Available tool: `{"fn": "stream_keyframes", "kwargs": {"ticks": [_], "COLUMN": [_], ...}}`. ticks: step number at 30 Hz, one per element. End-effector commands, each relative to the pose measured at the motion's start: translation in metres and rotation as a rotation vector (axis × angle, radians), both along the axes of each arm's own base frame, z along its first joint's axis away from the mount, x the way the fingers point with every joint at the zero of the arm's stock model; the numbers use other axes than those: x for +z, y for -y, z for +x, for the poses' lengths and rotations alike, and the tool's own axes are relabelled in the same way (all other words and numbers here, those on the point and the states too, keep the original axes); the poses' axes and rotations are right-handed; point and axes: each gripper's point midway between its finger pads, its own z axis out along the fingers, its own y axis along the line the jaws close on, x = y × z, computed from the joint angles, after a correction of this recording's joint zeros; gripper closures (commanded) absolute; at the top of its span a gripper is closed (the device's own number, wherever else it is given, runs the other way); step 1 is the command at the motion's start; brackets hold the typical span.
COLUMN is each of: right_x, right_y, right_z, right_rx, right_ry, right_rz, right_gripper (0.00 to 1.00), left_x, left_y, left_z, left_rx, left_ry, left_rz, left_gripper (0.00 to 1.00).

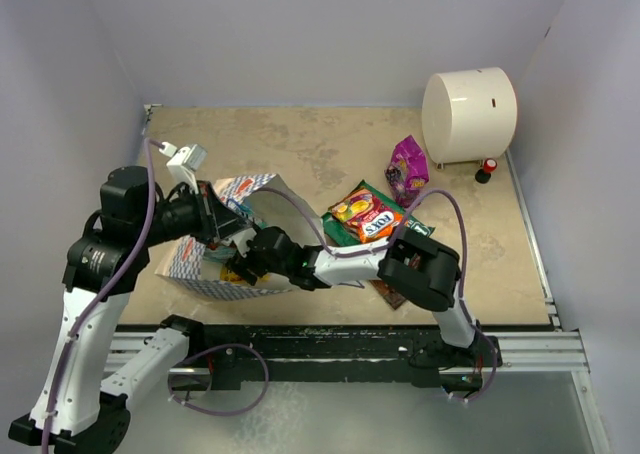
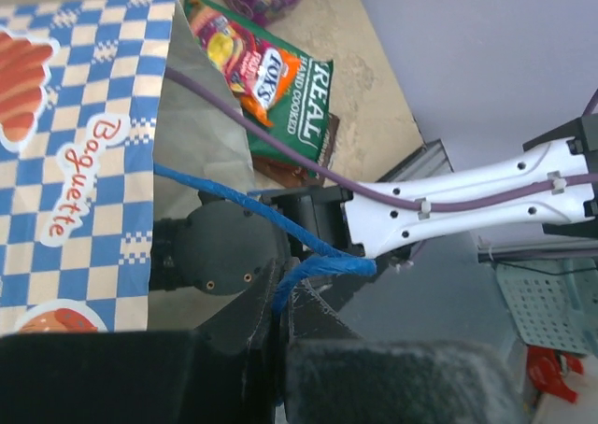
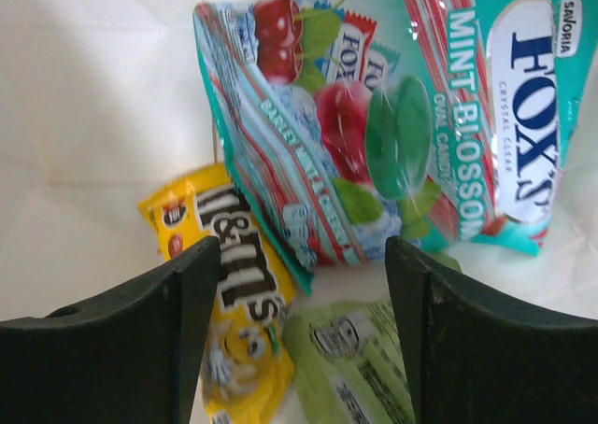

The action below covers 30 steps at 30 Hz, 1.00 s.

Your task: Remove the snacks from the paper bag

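The paper bag (image 1: 192, 262) lies on its side at the left, mouth toward the right. My left gripper (image 2: 280, 295) is shut on its blue cord handle (image 2: 322, 267), holding the mouth up. My right gripper (image 3: 301, 247) reaches inside the bag (image 3: 93, 116) and stands open, nothing between its fingers. Just ahead of it lie snacks: a teal mint candy pouch (image 3: 392, 116), a yellow candy packet (image 3: 238, 303) and a light green packet (image 3: 360, 368). Outside the bag, a magenta pouch (image 1: 406, 167), a red-orange packet (image 1: 366, 214), a green packet (image 1: 343, 231) and a dark brown packet (image 1: 390, 294) rest on the table.
A large cream cylinder (image 1: 468, 116) stands at the back right with a small red and black object (image 1: 487, 169) beside it. The right arm (image 1: 350, 262) stretches across the table's front into the bag. Walls close in on three sides.
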Motion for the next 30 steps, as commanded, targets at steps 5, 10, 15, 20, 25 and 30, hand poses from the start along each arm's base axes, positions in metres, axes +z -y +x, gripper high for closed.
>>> {"fn": "stream_keyframes", "kwargs": {"ticks": [5,10,15,20,25,30], "right_x": [0.044,0.051,0.059,0.067,0.083,0.085], "right_y": [0.021,-0.002,-0.026,-0.046,-0.063,-0.079], "right_z": [-0.005,-0.038,-0.066,-0.062,-0.041,-0.027], "right_rx": [0.057,0.194,0.315,0.316,0.225,0.164], "right_ry": [0.117,0.077,0.042,0.057,0.081,0.079], "right_rz": [0.011,0.103,0.147,0.153,0.177,0.187], "right_gripper": [0.19,0.18,0.19,0.19,0.18,0.18], "left_x": [0.006,0.013,0.030,0.058,0.093,0.103], "left_y": [0.013,-0.013,-0.021,-0.007,0.028,0.058], "left_z": [0.001,0.040,0.095,0.145,0.176,0.150], "left_rx": [0.016,0.203,0.275,0.240,0.078,-0.182], "left_ry": [-0.077,0.008,0.074,0.181,0.298,0.334], "left_rz": [-0.141,-0.007,0.104,0.110,0.031,-0.047], "left_gripper": [1.00,1.00,1.00,1.00,1.00,1.00]}}
